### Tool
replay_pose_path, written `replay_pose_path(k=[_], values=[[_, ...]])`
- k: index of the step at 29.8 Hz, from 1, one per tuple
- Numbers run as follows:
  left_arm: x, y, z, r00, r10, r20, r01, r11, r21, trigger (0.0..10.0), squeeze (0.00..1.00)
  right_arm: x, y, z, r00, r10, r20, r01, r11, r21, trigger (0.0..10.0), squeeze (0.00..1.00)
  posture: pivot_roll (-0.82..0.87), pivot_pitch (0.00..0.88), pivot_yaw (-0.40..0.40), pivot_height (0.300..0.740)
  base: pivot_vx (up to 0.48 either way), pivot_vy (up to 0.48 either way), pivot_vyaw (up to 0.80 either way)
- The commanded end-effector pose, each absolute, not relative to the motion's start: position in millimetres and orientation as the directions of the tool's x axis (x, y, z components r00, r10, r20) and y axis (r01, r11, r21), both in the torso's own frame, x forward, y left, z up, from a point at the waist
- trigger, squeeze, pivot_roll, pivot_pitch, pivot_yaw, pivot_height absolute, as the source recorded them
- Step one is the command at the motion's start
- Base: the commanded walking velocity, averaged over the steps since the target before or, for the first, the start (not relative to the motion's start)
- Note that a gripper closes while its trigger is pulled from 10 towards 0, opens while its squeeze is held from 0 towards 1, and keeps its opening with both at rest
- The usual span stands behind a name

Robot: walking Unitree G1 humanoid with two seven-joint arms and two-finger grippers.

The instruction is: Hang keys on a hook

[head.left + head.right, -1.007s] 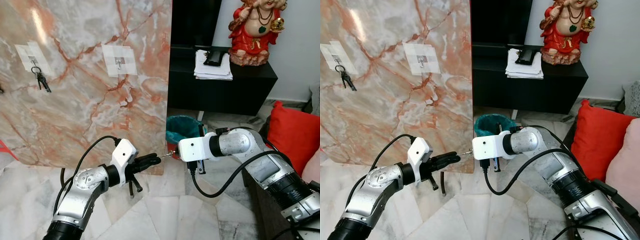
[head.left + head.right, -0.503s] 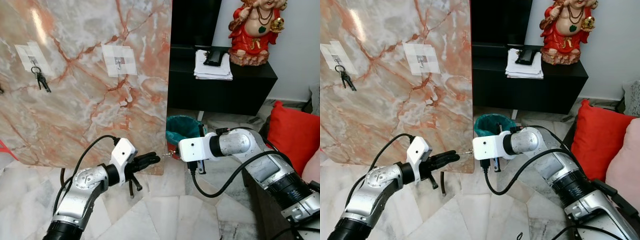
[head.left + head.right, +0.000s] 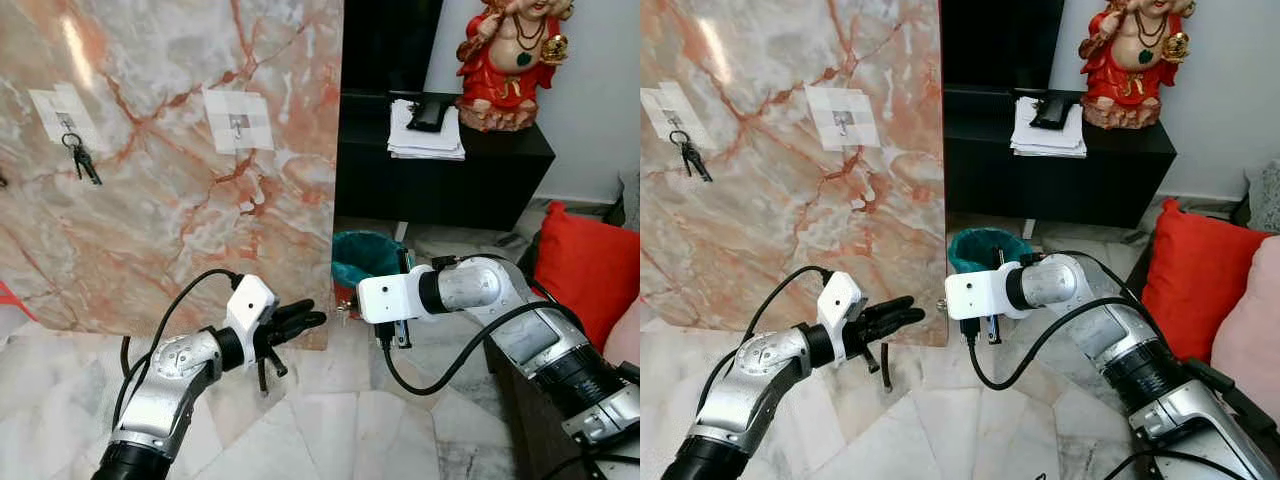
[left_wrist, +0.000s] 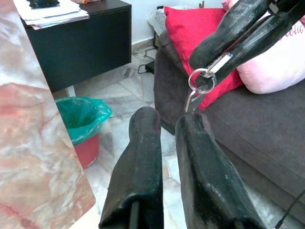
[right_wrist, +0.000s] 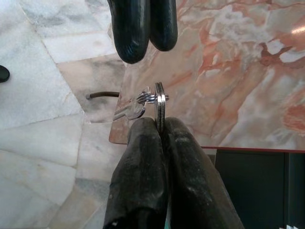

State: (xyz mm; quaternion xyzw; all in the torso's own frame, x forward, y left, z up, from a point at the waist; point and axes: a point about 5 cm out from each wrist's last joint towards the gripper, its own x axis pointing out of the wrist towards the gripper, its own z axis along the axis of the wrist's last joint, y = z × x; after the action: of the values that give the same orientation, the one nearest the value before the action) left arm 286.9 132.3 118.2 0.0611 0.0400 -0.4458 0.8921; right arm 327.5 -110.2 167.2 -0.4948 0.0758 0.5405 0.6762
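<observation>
While pinched by its ring between the closed fingers of the right gripper [image 5: 159, 129], the key set [image 5: 143, 102] hangs out past the fingertips, one silver key dangling to the side.

Left gripper [image 4: 174, 121]: directly facing the right one, tips just short of the key ring, apart from it; fingers slightly parted, holding nothing.

Marble panel [image 3: 170, 170]: upright, behind and above both grippers. Two taped hooks on its face: the free hook [image 3: 238, 122] up and to the left of the left gripper; the farther hook [image 3: 67, 120] carrying another bunch of keys [image 3: 83, 162].

Green-lined bin [image 3: 365, 258]: just behind the right gripper.

Black cabinet [image 3: 440, 175]: beyond the bin, with papers and a red figurine [image 3: 512, 60].
</observation>
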Motion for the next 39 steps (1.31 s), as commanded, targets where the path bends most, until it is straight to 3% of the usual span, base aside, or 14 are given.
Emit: replay_pose_path(k=[1,12,26,39], values=[[288.5,129.7,118.0,0.596,-0.794,-0.125,0.803,0.588,0.093,10.0,0.0,328.9,-105.5,180.2,0.411,0.676,-0.612,-0.786,-0.078,-0.613,0.0,0.0,0.02,0.076,0.008,0.74,0.0,0.0,0.0],[287.0,126.2,116.0,0.572,-0.809,-0.137,0.82,0.56,0.118,10.0,0.0,331.5,-99.5,202.8,0.421,0.696,-0.582,-0.747,-0.099,-0.658,0.0,0.0,0.01,0.076,0.011,0.74,0.0,0.0,0.0],[298.2,128.2,123.9,0.642,-0.762,-0.079,0.75,0.604,0.27,10.0,0.0,326.8,-95.9,208.3,0.397,0.705,-0.588,-0.743,-0.129,-0.657,0.0,0.0,0.01,0.078,0.014,0.74,0.0,0.0,0.0],[292.4,120.0,116.5,0.553,-0.82,-0.145,0.819,0.505,0.273,10.0,0.0,325.6,-94.0,209.5,0.394,0.709,-0.585,-0.741,-0.132,-0.658,0.0,0.0,0.01,0.077,0.019,0.74,0.0,0.0,0.0]])
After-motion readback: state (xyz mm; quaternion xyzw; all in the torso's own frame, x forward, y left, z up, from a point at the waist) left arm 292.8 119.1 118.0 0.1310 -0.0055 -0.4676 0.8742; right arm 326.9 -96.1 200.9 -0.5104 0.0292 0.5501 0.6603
